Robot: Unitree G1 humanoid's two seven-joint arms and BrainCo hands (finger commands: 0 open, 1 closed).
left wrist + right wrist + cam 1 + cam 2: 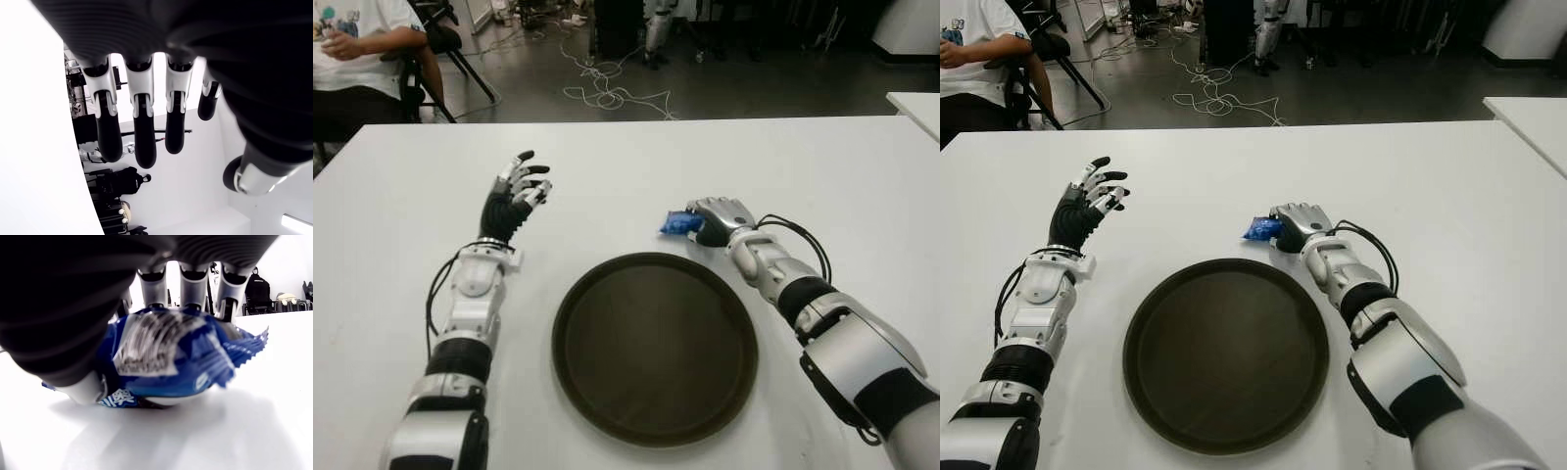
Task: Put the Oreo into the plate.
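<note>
The Oreo is a small blue packet (pixel 677 224) lying on the white table (pixel 636 176), just beyond the far rim of the round dark plate (pixel 655 345). My right hand (pixel 713 221) covers it from the right, fingers curled over the wrapper (pixel 171 357) and thumb against its side; the packet still touches the table. My left hand (pixel 516 192) is raised left of the plate, fingers (pixel 139 122) spread and holding nothing. The plate holds nothing.
A seated person (pixel 357 49) is at the far left behind the table. Cables (pixel 602 88) lie on the floor beyond the far edge. A second white table's corner (pixel 915 106) shows at the right.
</note>
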